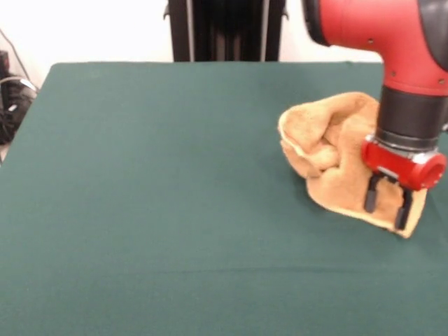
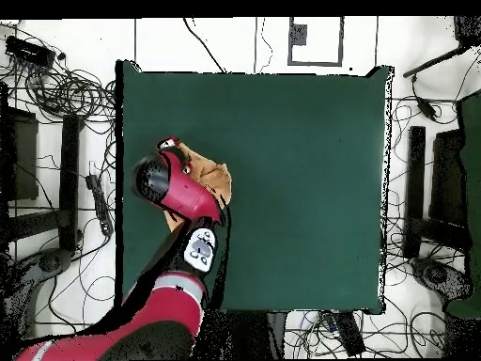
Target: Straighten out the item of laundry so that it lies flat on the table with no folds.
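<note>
The orange-tan towel [image 1: 332,143] lies crumpled at the right side of the dark green table [image 1: 175,182]. Its far left part is bunched in folds and a flatter corner points toward the near right. My gripper [image 1: 387,203] hangs over that near corner with its two black fingers apart, open, tips at the cloth. In the overhead view the towel [image 2: 214,177] shows only partly, at the table's [image 2: 301,169] left side. The red arm [image 2: 174,193] covers the rest of the towel and hides the gripper.
The black pedestal [image 1: 224,28] stands beyond the far edge. The towel lies close to the table's right edge in the front view. Cables [image 2: 56,89] and stands [image 2: 427,197] lie on the floor around the table.
</note>
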`<state>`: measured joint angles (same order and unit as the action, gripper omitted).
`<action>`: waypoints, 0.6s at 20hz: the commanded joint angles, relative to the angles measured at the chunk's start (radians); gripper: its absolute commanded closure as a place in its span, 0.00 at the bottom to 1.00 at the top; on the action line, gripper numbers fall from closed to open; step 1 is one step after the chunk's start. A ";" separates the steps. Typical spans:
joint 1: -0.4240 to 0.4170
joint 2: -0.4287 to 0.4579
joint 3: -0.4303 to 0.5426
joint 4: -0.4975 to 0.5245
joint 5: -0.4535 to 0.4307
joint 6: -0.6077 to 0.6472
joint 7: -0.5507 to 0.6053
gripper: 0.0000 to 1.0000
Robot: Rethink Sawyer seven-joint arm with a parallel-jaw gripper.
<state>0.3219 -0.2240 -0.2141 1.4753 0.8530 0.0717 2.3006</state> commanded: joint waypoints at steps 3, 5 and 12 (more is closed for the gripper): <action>0.094 0.076 0.089 0.110 0.136 0.161 0.417 0.00; 0.034 0.063 0.147 0.130 0.086 0.107 0.313 0.00; -0.024 0.097 0.073 0.081 -0.130 0.103 0.114 1.00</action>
<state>0.3289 -0.2249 -0.2060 1.4819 0.8297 0.0740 2.3925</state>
